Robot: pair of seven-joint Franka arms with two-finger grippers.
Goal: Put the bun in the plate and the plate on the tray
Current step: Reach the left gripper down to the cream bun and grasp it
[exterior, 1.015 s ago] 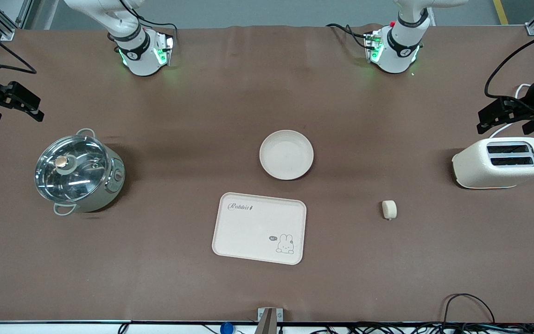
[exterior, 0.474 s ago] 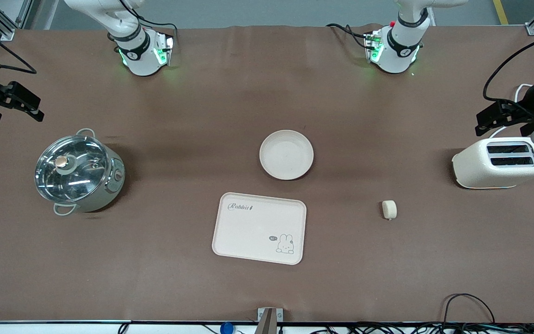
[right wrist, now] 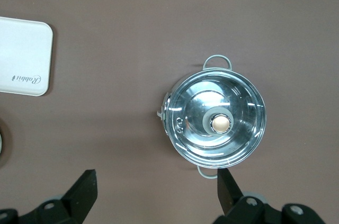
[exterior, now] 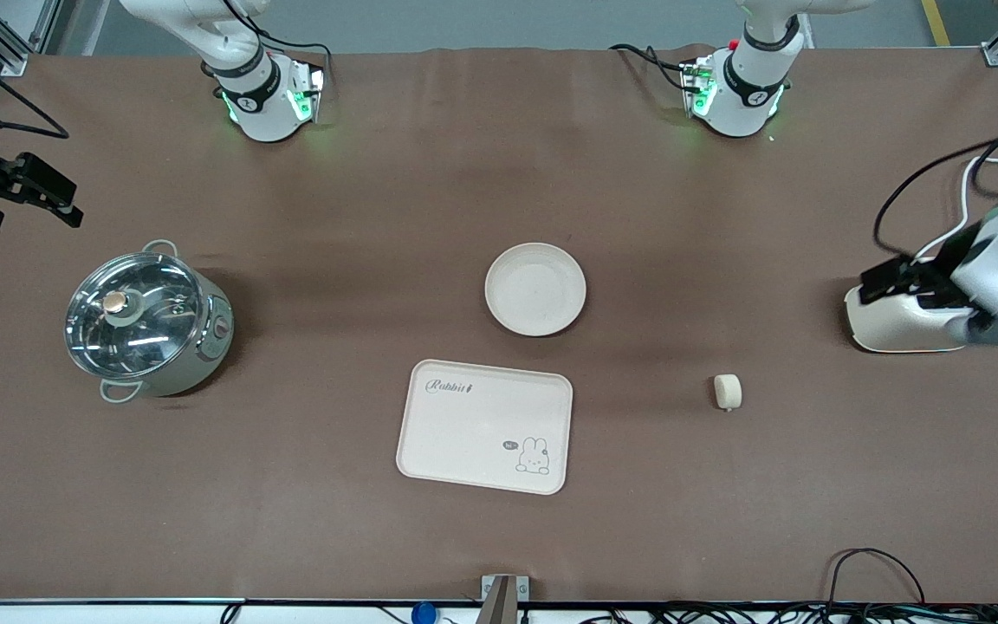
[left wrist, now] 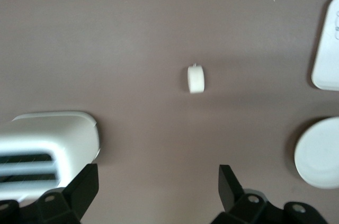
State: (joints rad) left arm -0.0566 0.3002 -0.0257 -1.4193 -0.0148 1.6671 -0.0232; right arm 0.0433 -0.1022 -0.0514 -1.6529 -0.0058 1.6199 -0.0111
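The small cream bun [exterior: 728, 391] lies on the brown table toward the left arm's end, nearer to the front camera than the toaster. The round cream plate [exterior: 535, 289] sits mid-table, empty. The Rabbit tray [exterior: 484, 426] lies just nearer to the camera than the plate, also empty. My left gripper [exterior: 902, 290] is open and empty over the toaster. Its wrist view shows the bun [left wrist: 196, 79], part of the plate [left wrist: 318, 152] and a tray corner [left wrist: 326, 49] ahead of the open gripper [left wrist: 157, 187]. My right gripper [exterior: 66, 201] waits open above the table's right-arm end.
A cream toaster [exterior: 906, 325] stands at the left arm's end, partly hidden by the left arm, and shows in the left wrist view [left wrist: 47, 150]. A steel pot with a glass lid [exterior: 145, 322] stands at the right arm's end, under the right gripper [right wrist: 156, 187].
My left gripper has moved toward the front camera and now hangs over the toaster, covering its slots. The right arm, bun, plate and tray have not moved.
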